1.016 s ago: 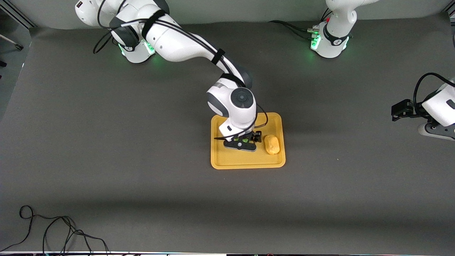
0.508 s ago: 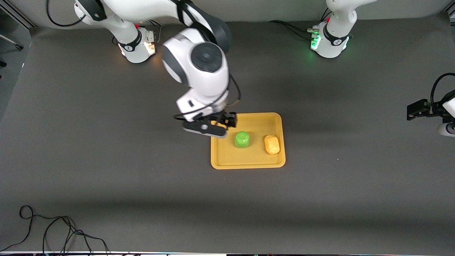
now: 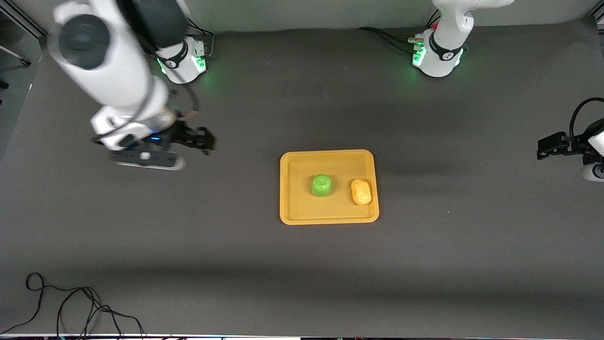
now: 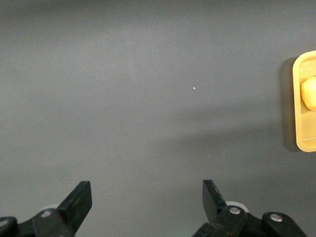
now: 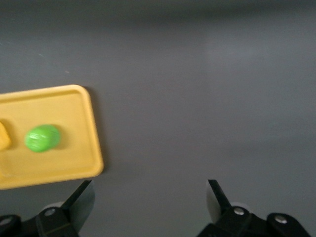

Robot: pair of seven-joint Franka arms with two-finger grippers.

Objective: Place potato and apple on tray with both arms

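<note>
The orange-yellow tray [image 3: 297, 210] lies mid-table. The green apple [image 3: 322, 185] sits on it near its middle. The yellow-tan potato [image 3: 361, 191] lies beside it toward the left arm's end. My right gripper [image 3: 206, 141] is open and empty, up over bare table toward the right arm's end, well clear of the tray. Its wrist view shows the open gripper [image 5: 150, 183], the tray [image 5: 74, 165], the apple [image 5: 42, 138] and a sliver of potato [image 5: 3, 136]. My left gripper [image 3: 543, 148] waits open at the left arm's end. Its wrist view shows the gripper [image 4: 147, 183], the tray's end [image 4: 299, 133] and the potato [image 4: 309, 93].
A black cable [image 3: 71, 307] lies coiled on the table at the corner nearest the camera, at the right arm's end. The arm bases [image 3: 181, 63] [image 3: 436, 56] stand along the table's farthest edge. Dark grey mat surrounds the tray.
My right gripper let go of the apple on the tray, rose and swung away toward the right arm's end. The left gripper has barely moved.
</note>
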